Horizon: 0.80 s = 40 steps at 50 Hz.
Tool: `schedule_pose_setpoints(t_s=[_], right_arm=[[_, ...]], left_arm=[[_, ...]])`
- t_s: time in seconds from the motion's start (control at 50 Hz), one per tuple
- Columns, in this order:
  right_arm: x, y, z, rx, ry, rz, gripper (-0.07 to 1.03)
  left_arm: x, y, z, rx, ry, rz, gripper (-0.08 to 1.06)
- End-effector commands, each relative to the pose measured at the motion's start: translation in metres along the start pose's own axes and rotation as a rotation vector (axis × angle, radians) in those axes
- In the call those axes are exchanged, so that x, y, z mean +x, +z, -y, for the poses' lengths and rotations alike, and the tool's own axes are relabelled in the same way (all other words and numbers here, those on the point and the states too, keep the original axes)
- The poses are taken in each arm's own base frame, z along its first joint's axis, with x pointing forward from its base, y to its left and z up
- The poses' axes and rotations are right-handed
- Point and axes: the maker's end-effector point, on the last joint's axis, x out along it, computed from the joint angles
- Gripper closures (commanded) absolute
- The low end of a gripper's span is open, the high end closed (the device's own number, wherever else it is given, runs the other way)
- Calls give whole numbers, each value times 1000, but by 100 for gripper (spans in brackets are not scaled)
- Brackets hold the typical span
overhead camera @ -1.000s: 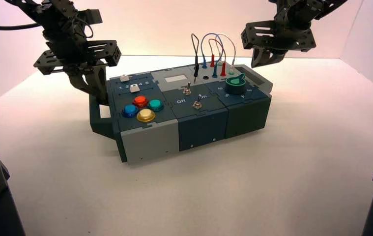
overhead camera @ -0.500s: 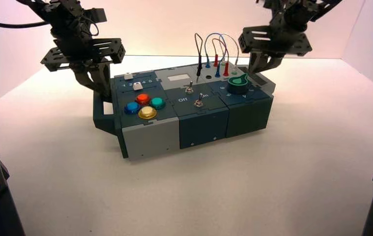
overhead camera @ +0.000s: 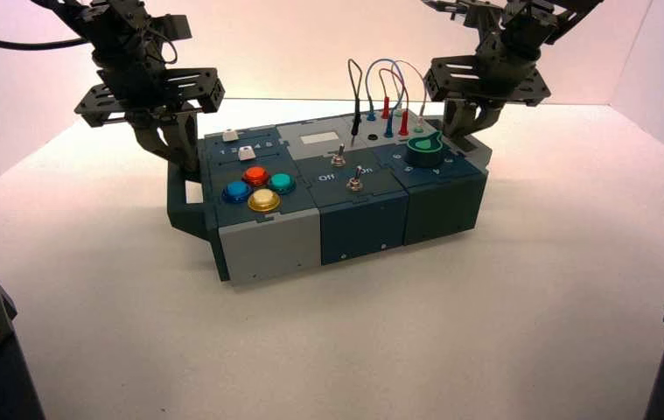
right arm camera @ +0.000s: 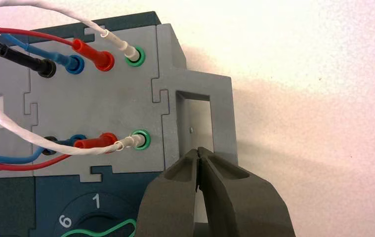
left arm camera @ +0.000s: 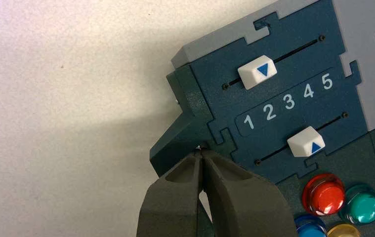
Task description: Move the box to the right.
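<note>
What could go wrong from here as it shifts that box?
Both the left gripper and the right gripper look shut, each at an end handle of the box. Nothing seems clamped, so a fingertip could slip off and leave the box half moved. The box sits at an angle, so uneven pushing might turn it further. The looped wires stand up near the right gripper, which could snag one if it strays inward.

left wrist view: yellow button (left arm camera: 344, 230) cut off | right wrist view: knob (right arm camera: 101, 228) cut off
</note>
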Motion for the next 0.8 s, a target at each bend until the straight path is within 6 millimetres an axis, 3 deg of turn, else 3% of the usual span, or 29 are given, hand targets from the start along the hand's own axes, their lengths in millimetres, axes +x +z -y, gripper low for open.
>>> schedule_pose_setpoints(t_s=[0.02,0.32,0.62,0.8], right_arm=[[-7,7,13,26,-16,26,99],[-12,-7,47,131,-54,-1,99],[-27,-10,68,183,-86,32,98],[-36,-18,91,249,-120,42,98]], left_arm=[[0,7,1,11,0,18,101],[-1,15,8,39,-9,34,101],[1,18,17,64,-17,28,101],[-1,23,26,87,-26,33,101]])
